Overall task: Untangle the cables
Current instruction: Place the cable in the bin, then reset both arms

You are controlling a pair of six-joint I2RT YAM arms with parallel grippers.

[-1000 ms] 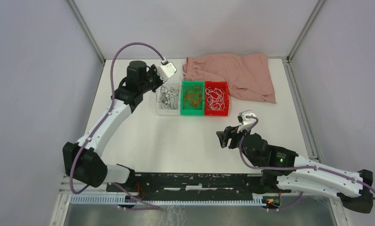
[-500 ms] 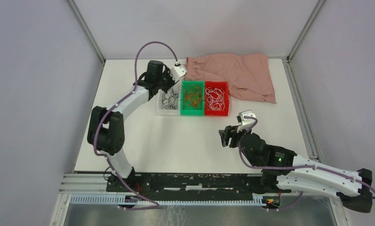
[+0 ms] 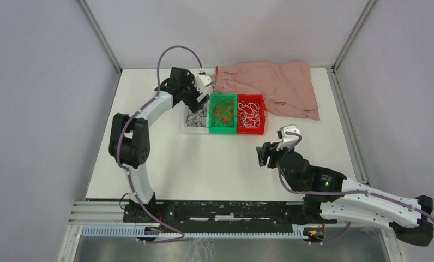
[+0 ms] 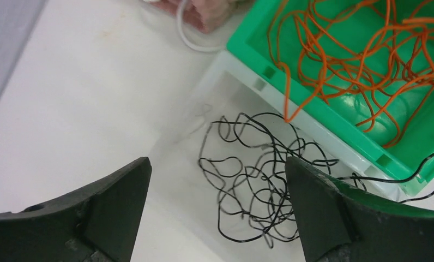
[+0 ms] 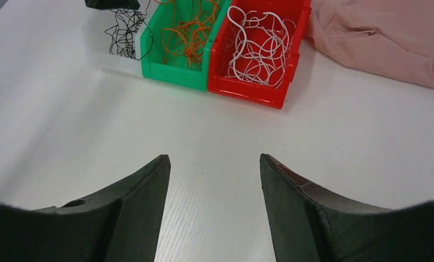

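Note:
The cables lie sorted in three bins in a row. Black cables (image 3: 196, 117) (image 4: 258, 185) (image 5: 125, 30) fill the clear bin (image 4: 215, 71). Orange ones (image 3: 223, 112) (image 4: 362, 60) sit in the green bin (image 5: 174, 73), and white ones (image 3: 249, 114) (image 5: 261, 46) in the red bin (image 5: 247, 90). One black strand (image 4: 422, 176) hangs over the green bin's corner. My left gripper (image 3: 197, 101) (image 4: 216, 159) hovers open just above the black cables, with nothing between its fingers. My right gripper (image 3: 264, 155) (image 5: 214, 156) stands open and empty over bare table, well in front of the bins.
A pink cloth (image 3: 269, 87) (image 5: 378, 33) lies crumpled behind and to the right of the bins, touching the red one. A white cord loop (image 4: 193, 41) sticks out from the cloth's edge beside the clear bin. Metal frame posts (image 3: 100, 35) rise at the back corners.
The left arm came down over the clear bin. Its gripper went from shut to open. The right arm shifted only slightly.

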